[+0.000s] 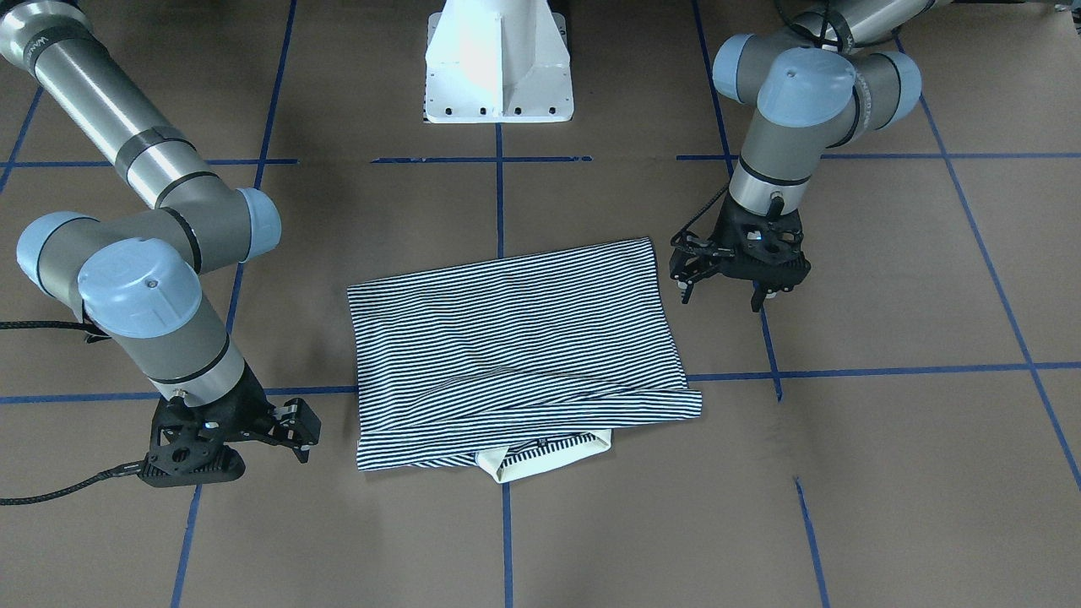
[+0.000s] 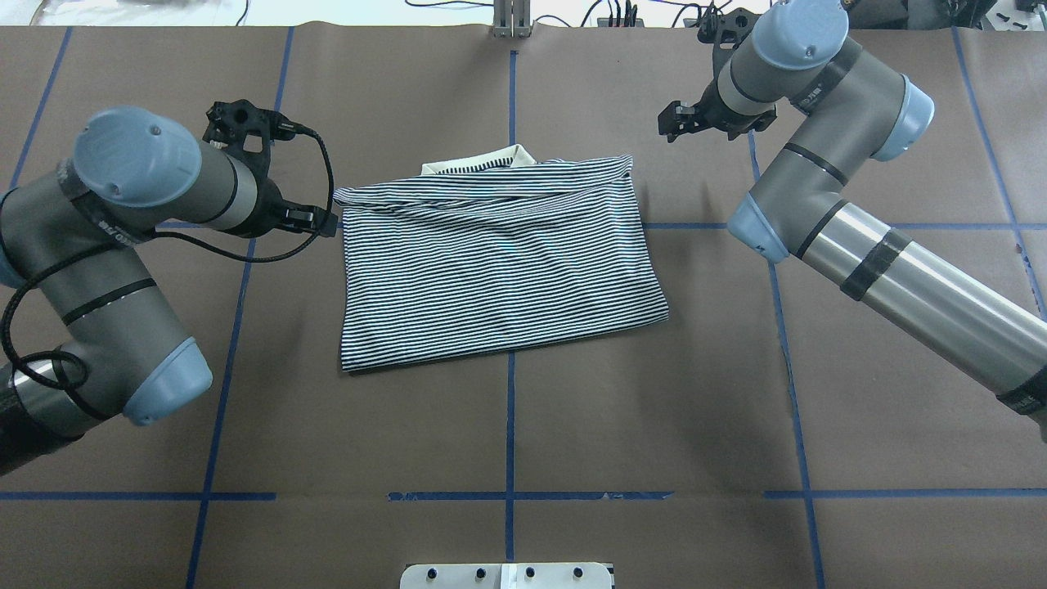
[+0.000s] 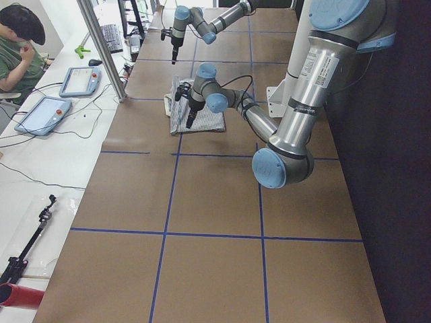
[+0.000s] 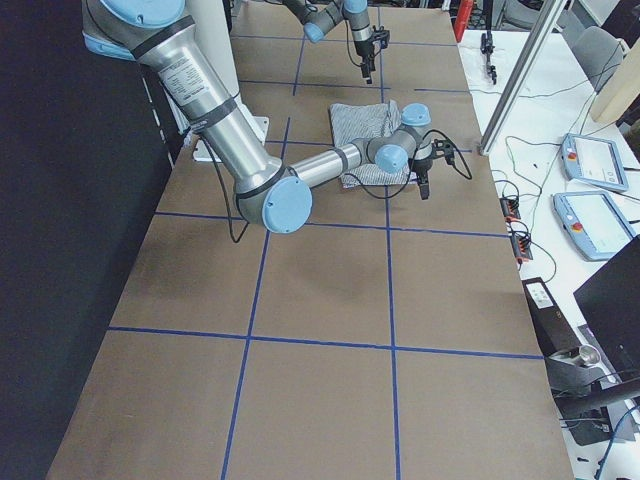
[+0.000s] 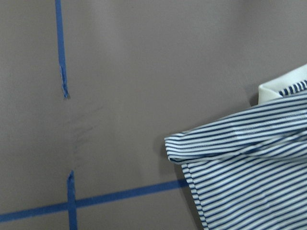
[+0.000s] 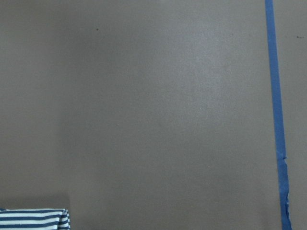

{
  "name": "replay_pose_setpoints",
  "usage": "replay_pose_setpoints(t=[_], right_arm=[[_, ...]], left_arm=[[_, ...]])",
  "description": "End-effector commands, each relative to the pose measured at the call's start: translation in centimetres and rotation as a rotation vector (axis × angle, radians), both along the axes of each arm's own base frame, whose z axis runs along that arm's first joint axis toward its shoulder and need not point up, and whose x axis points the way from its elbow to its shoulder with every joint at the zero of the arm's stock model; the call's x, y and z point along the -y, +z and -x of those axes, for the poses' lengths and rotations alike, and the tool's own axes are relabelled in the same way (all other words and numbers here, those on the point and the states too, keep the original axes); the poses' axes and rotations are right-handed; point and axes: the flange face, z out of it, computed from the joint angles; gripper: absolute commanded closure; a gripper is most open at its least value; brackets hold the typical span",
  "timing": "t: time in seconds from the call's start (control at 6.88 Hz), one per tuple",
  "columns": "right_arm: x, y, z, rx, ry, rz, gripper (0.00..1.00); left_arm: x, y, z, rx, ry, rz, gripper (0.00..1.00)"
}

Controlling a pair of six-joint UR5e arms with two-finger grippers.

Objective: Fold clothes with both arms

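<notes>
The striped polo shirt lies folded into a flat rectangle at the table's middle. Its cream collar peeks out at the edge far from the robot. My left gripper is open and empty. It hovers just outside the shirt's far left corner, and the left wrist view shows that corner. My right gripper looks open and empty, off the shirt's far right corner. The right wrist view shows only a sliver of shirt.
The table is covered in brown paper with blue tape lines. The white pedestal base stands at the robot's side. Beyond the far edge are a metal post, teach pendants and a seated person.
</notes>
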Motion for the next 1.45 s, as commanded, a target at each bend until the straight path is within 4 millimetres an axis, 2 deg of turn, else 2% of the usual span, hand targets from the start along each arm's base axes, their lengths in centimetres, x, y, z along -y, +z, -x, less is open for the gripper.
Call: replay_pose_setpoints(t=[0.0,0.15,0.29,0.58,0.87,1.31], right_arm=[[-0.3,0.0,-0.6,0.017,-0.009,-0.012,0.0],[-0.2,-0.1,-0.7,0.019,-0.005,-0.011,0.0],[-0.6,0.0,-1.0,0.02,-0.005,-0.014,0.0],[-1.3,0.1,-1.5,0.027,0.0,-0.018,0.0],[-1.9,0.4,-2.0,0.029,0.001,-0.019,0.0],[-2.0,0.4,-2.1,0.03,0.002,-0.018,0.0]], left_arm=[[-6.8,2.3,-2.6,-0.155,-0.076,0.117,0.19],[-9.0,2.6,-4.8,-0.175,-0.112,0.17,0.36],[-9.7,2.6,-5.5,-0.183,-0.122,0.2,0.43],[-12.0,2.8,-8.0,-0.183,-0.119,0.226,0.43],[-13.2,2.9,-9.0,-0.187,-0.118,0.253,0.48],[-13.5,3.6,-9.6,-0.173,-0.117,0.263,0.52]])
